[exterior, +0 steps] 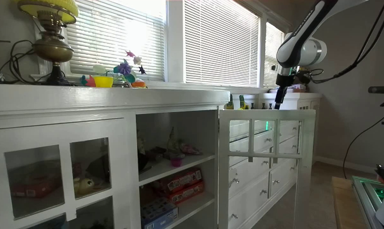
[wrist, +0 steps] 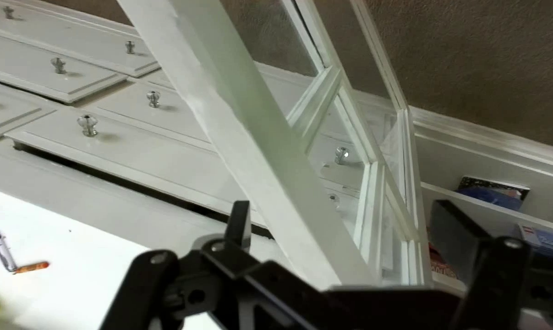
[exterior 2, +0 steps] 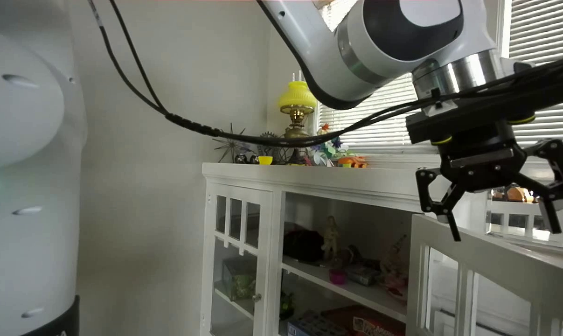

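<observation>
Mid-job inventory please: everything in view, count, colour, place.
cabinet: one, white, below blinds
blinds: three, white, above cabinet
open door: one, white, hinged to cabinet
drawers: several, white, beyond open door
lamp: one, yellow, brass, atop cabinet
cup: one, yellow, atop cabinet
ornaments: several, multicoloured, atop cabinet
tub: one, pink, upper shelf
dim items: several, dark, upper shelf
stacked boxes: two, red, lower shelf
carton: one, blue, lower shelf
pen-like items: two, grey, orange, countertop
arm: one, mostly white, above open door
gripper: one, black, open, near open door
</observation>
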Controlling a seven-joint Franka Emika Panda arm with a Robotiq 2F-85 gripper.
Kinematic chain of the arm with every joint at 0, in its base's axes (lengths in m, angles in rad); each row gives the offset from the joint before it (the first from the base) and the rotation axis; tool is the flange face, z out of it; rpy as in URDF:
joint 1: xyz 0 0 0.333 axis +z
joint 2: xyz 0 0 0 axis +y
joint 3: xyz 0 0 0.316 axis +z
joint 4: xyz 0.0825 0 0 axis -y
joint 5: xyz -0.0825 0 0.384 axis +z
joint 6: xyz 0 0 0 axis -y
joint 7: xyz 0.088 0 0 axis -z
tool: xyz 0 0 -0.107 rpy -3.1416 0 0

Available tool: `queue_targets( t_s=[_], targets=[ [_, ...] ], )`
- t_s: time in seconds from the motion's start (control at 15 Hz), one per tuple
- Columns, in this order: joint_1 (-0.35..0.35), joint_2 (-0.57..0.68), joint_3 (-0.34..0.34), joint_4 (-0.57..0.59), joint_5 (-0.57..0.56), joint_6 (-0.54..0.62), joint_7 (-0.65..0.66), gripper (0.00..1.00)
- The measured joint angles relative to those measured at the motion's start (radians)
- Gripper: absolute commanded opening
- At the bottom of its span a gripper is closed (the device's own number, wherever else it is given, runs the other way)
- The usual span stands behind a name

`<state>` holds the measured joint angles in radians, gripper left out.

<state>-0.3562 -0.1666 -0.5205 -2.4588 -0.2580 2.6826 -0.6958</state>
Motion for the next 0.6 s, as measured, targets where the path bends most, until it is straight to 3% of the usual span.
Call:
queue_targets(
  t_s=[0.27, 0.6],
  targets=[
    [-0.01, 0.07, -0.005, 0.029, 0.019, 0.033, -0.013, 1.0],
    [-0.025, 0.13, -0.006, 0.036, 0.147, 0.064, -0.12, 1.0]
  ],
)
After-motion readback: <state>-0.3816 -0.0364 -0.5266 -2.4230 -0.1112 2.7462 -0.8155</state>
